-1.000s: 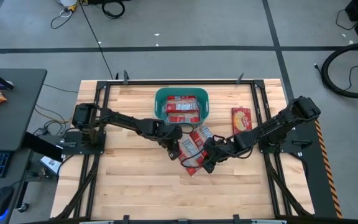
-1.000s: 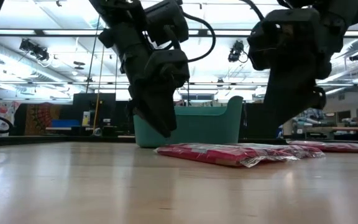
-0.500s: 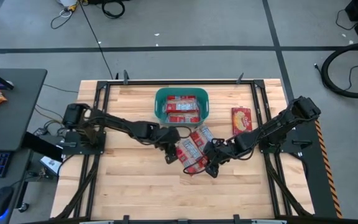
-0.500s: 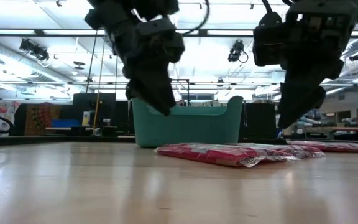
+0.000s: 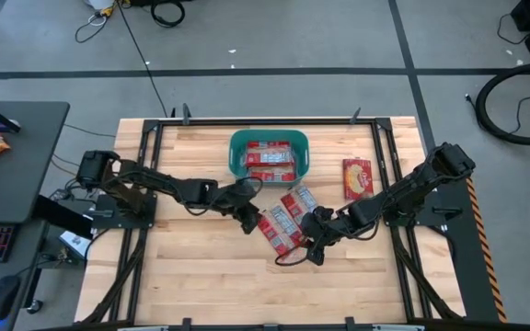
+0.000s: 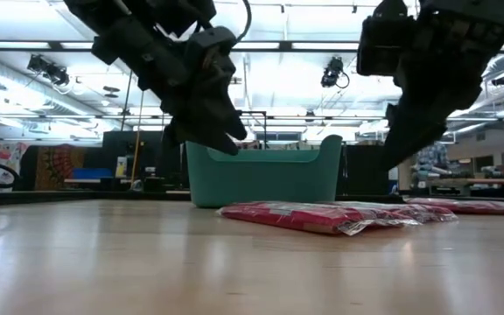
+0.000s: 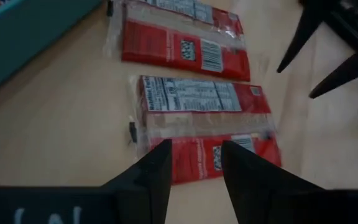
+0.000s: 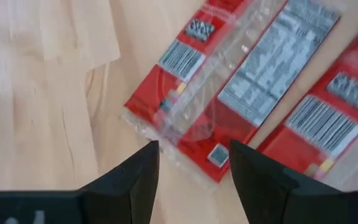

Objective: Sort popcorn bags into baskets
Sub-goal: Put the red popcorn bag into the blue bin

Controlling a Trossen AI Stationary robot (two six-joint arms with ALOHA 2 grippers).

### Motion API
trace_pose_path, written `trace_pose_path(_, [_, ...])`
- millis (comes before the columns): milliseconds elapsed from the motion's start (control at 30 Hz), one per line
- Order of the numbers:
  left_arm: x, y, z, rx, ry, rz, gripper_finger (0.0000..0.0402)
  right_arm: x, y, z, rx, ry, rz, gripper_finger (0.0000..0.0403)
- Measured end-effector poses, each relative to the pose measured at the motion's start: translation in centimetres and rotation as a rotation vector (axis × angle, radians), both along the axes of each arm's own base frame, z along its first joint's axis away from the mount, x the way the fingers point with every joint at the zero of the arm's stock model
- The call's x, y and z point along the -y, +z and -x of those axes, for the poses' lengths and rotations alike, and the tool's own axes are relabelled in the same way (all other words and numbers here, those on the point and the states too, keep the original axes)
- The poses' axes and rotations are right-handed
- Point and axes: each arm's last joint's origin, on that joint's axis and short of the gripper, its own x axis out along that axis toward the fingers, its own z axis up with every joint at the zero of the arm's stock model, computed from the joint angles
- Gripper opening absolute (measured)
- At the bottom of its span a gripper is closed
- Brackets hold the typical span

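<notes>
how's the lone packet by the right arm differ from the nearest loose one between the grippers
The lone packet lies apart, alongside the tub; the near packet lies between the two grippers beside another. The lone one shows a yellowish design; the near one shows a grey label panel. The lone one lies straight on the table; the near one is angled. Both are flat red packets outside the tub.

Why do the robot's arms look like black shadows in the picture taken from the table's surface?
In the low view, bright ceiling lights behind backlight the left claw and right claw into silhouettes, and the near table is soft. In the left wrist view, the teal tub is blurred, while the popcorn bags are readable.
</notes>
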Motion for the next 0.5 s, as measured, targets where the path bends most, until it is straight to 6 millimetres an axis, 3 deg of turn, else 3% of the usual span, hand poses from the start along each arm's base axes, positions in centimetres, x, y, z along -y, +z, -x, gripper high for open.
trace_pose_path(233, [-0.2, -1.3, -0.2, -0.050, 0.125, 0.146, 0.0147, 0.1, 0.2, -0.3, 0.041, 0.023, 0.032, 0.0198])
trace_pose_path(500, [-0.1, -2.9, -0.7, -0.081, 0.179, 0.164, 0.0203, 0.1, 0.4, -0.6, 0.067, 0.020, 0.021, 0.0198])
